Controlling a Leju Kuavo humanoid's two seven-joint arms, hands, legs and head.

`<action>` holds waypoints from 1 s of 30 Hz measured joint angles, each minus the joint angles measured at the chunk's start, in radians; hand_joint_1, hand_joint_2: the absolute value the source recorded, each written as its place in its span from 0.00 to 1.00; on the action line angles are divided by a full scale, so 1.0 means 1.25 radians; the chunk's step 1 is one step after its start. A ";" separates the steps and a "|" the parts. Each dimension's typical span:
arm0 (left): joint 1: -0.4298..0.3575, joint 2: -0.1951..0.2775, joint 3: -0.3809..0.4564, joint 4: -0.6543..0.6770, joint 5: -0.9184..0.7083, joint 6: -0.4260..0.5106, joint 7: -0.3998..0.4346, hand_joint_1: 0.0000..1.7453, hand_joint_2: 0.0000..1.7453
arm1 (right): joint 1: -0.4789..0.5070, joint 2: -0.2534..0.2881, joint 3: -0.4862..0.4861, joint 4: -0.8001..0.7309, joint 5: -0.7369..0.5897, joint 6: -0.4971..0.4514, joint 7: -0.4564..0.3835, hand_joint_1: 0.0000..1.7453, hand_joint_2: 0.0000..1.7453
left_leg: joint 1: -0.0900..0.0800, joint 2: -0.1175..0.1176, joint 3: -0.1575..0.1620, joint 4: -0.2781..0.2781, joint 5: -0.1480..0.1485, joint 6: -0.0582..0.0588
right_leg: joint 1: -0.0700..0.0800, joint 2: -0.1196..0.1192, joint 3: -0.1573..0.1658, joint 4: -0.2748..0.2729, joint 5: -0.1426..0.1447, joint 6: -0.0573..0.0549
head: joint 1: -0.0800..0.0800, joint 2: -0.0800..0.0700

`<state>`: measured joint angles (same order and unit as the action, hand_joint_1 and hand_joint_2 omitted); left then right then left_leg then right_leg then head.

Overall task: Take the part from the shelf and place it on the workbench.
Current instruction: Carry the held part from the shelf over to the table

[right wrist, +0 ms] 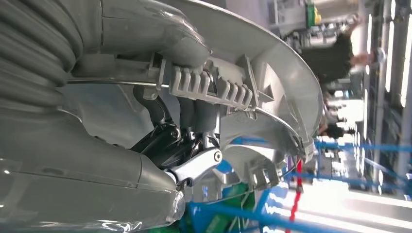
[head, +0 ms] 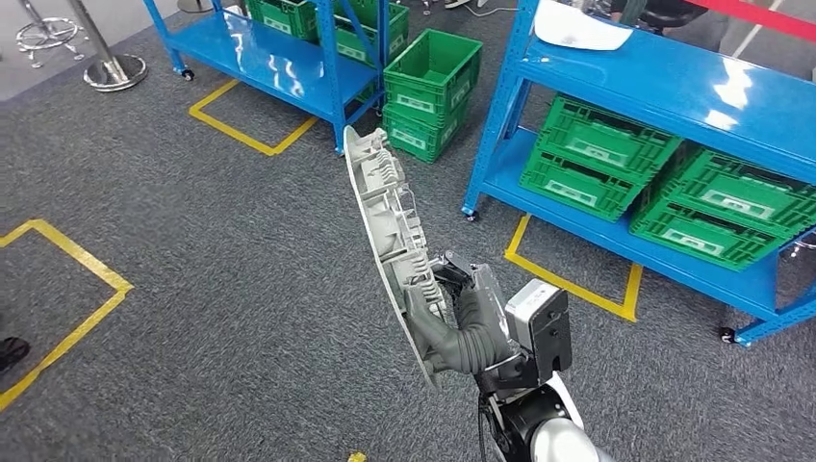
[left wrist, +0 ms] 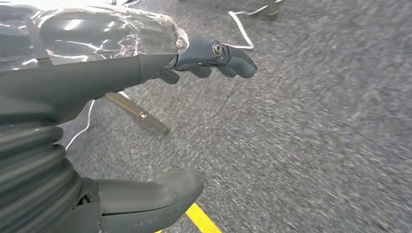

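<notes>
Centre of your head view: right hand (head: 460,318) grasps the long grey part (head: 390,226), held upright over carpet. Left hand (left wrist: 145,121) released, fingers apart, holding nothing.

Blue shelves (head: 664,91) stand on grey carpet (head: 221,269) (yellow tape squares marked on it), green crates (head: 597,154) on their lower decks.

Right hand (head: 460,322): grey ribbed cover, dark fingers, silver forearm; left hand (left wrist: 121,97) apparently wrapped in clear film.
</notes>
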<state>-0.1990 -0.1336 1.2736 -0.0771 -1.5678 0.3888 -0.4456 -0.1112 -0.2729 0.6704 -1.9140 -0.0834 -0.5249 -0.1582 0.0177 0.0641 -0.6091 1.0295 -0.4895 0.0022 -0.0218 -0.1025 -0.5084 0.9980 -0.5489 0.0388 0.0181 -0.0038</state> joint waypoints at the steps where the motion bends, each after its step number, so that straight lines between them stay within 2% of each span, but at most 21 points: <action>1: 0.000 -0.001 -0.002 0.000 0.000 0.000 0.000 0.00 1.00 | 0.000 0.000 0.000 0.003 -0.001 0.002 -0.002 1.00 1.00 | 0.000 -0.012 -0.001 -0.001 0.002 0.005 | -0.002 0.020 -0.010 0.027 -0.021 0.002 | 0.004 0.000; 3: -0.001 -0.002 -0.007 0.000 0.000 0.001 0.002 0.00 1.00 | 0.001 -0.001 0.001 0.009 0.001 0.007 -0.003 1.00 1.00 | -0.003 -0.036 -0.002 -0.001 0.005 0.013 | -0.001 0.062 -0.051 0.126 -0.078 0.000 | 0.014 0.000; 4: 0.000 -0.002 -0.010 0.000 0.000 0.001 0.003 0.00 1.00 | 0.002 -0.002 0.001 0.012 0.005 0.009 -0.002 1.00 1.00 | -0.005 -0.049 -0.003 -0.001 0.007 0.016 | 0.001 0.071 -0.076 0.180 -0.098 -0.002 | 0.020 0.000; 5: 0.001 -0.003 -0.011 0.000 0.000 0.002 0.005 0.00 1.00 | 0.002 -0.002 0.002 0.016 0.009 0.013 -0.001 1.00 1.00 | -0.009 -0.062 -0.003 -0.001 0.008 0.018 | 0.003 0.076 -0.093 0.214 -0.105 -0.006 | 0.025 0.000; 6: 0.003 -0.002 -0.013 0.000 0.000 0.003 0.007 0.00 1.00 | 0.002 -0.002 0.002 0.019 0.014 0.016 0.000 1.00 1.00 | -0.012 -0.075 -0.003 -0.001 0.008 0.019 | 0.006 0.079 -0.098 0.219 -0.094 -0.011 | 0.029 0.000; 7: 0.004 -0.002 -0.014 0.000 0.000 0.004 0.008 0.00 1.00 | 0.002 -0.003 0.003 0.021 0.018 0.018 0.001 1.00 1.00 | -0.016 -0.088 -0.002 -0.001 0.009 0.020 | 0.010 0.084 -0.090 0.193 -0.068 -0.019 | 0.032 0.000; 8: 0.005 -0.002 -0.016 0.000 0.001 0.005 0.009 0.00 1.00 | 0.001 -0.003 0.003 0.022 0.021 0.020 0.001 1.00 1.00 | -0.018 -0.101 -0.001 -0.001 0.010 0.021 | 0.013 0.095 -0.070 0.143 -0.034 -0.028 | 0.034 0.000; 10: 0.006 -0.003 -0.018 -0.001 0.003 0.007 0.009 0.00 1.00 | 0.001 -0.005 0.004 0.023 0.024 0.023 0.002 1.00 1.00 | -0.020 -0.122 -0.003 -0.001 0.014 0.021 | 0.018 0.132 -0.033 0.050 0.013 -0.046 | 0.030 0.000; 12: 0.008 -0.005 -0.021 -0.001 0.006 0.010 0.006 0.00 1.00 | 0.000 -0.007 0.004 0.023 0.025 0.028 0.002 1.00 1.00 | -0.014 -0.140 -0.010 -0.002 0.019 0.015 | 0.023 0.149 -0.020 0.015 0.023 -0.054 | 0.029 0.000; 14: 0.013 -0.005 -0.023 -0.002 0.009 0.012 -0.002 0.00 1.00 | -0.002 -0.009 0.005 0.021 0.026 0.033 -0.001 1.00 1.00 | -0.011 -0.153 -0.016 -0.002 0.024 0.007 | 0.023 0.130 -0.013 -0.004 0.029 -0.054 | 0.036 0.000; 16: 0.016 -0.006 -0.024 -0.002 0.011 0.013 -0.008 0.00 1.00 | -0.003 -0.010 0.006 0.019 0.030 0.038 -0.006 1.00 1.00 | -0.017 -0.110 -0.030 0.020 0.007 -0.001 | 0.019 0.107 0.000 -0.032 0.037 -0.053 | 0.030 0.000; 18: 0.015 -0.007 -0.025 -0.002 0.010 0.014 -0.012 0.00 1.00 | -0.002 -0.011 0.008 0.017 0.035 0.044 -0.015 1.00 1.00 | -0.015 -0.055 -0.067 0.097 -0.041 -0.011 | 0.017 0.083 0.006 -0.046 0.042 -0.052 | 0.021 0.000; 20: 0.015 -0.007 -0.025 -0.002 0.010 0.016 -0.011 0.00 1.00 | -0.001 -0.013 0.009 0.016 0.042 0.054 -0.025 1.00 1.00 | -0.004 -0.048 -0.105 0.180 -0.077 -0.022 | 0.014 0.058 0.005 -0.043 0.040 -0.050 | 0.016 0.000; 21: 0.017 -0.007 -0.025 -0.002 0.010 0.016 -0.010 0.00 1.00 | 0.000 -0.013 0.010 0.016 0.047 0.058 -0.028 1.00 1.00 | 0.002 -0.047 -0.107 0.190 -0.074 -0.028 | 0.012 0.046 0.005 -0.041 0.038 -0.046 | 0.014 0.000; 22: 0.018 -0.006 -0.025 -0.002 0.011 0.017 -0.010 0.00 1.00 | 0.000 -0.013 0.012 0.015 0.052 0.062 -0.030 1.00 1.00 | 0.007 -0.043 -0.093 0.170 -0.058 -0.034 | 0.008 0.035 0.005 -0.037 0.035 -0.042 | 0.012 0.000; 24: 0.018 -0.006 -0.025 -0.002 0.012 0.018 -0.011 0.00 1.00 | -0.001 -0.013 0.013 0.012 0.059 0.067 -0.032 1.00 1.00 | 0.012 -0.007 -0.037 0.078 -0.016 -0.047 | 0.002 0.016 0.004 -0.023 0.024 -0.027 | 0.006 0.000; 25: 0.018 -0.006 -0.025 -0.002 0.013 0.019 -0.012 0.00 1.00 | -0.001 -0.013 0.014 0.009 0.062 0.069 -0.033 1.00 1.00 | 0.012 0.014 -0.015 0.040 -0.005 -0.047 | 0.001 0.009 0.004 -0.015 0.018 -0.019 | 0.004 0.000; 26: 0.018 -0.007 -0.025 -0.002 0.014 0.019 -0.013 0.00 1.00 | -0.002 -0.014 0.015 0.006 0.063 0.070 -0.034 1.00 1.00 | 0.010 0.029 -0.003 0.018 -0.002 -0.041 | 0.001 0.004 0.004 -0.008 0.013 -0.012 | 0.002 0.000; 27: 0.019 -0.008 -0.025 -0.002 0.015 0.020 -0.013 0.00 1.00 | -0.003 -0.014 0.017 0.004 0.065 0.072 -0.034 1.00 1.00 | 0.007 0.034 -0.003 0.015 -0.006 -0.033 | 0.002 0.000 0.004 -0.005 0.010 -0.007 | 0.002 0.000; 29: 0.019 -0.007 -0.025 -0.002 0.016 0.020 -0.013 0.00 1.00 | -0.003 -0.014 0.021 0.001 0.066 0.074 -0.035 1.00 1.00 | 0.005 0.018 -0.009 0.016 -0.005 -0.014 | 0.000 -0.010 0.006 -0.005 0.008 0.000 | 0.005 0.000; 30: 0.019 -0.007 -0.025 -0.002 0.017 0.021 -0.014 0.00 1.00 | -0.003 -0.014 0.022 0.000 0.066 0.075 -0.035 1.00 1.00 | 0.004 0.007 -0.010 0.015 -0.003 -0.007 | -0.003 -0.004 0.005 -0.001 0.001 0.003 | 0.008 0.000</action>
<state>-0.1758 -0.1419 1.2428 -0.0798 -1.5460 0.4145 -0.4625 -0.1150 -0.2907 0.6986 -1.9141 -0.0011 -0.4315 -0.2014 0.0233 0.0735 -0.6218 1.0487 -0.4938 -0.0069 -0.0253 -0.1079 -0.5025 0.9973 -0.5478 0.0421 0.0276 -0.0038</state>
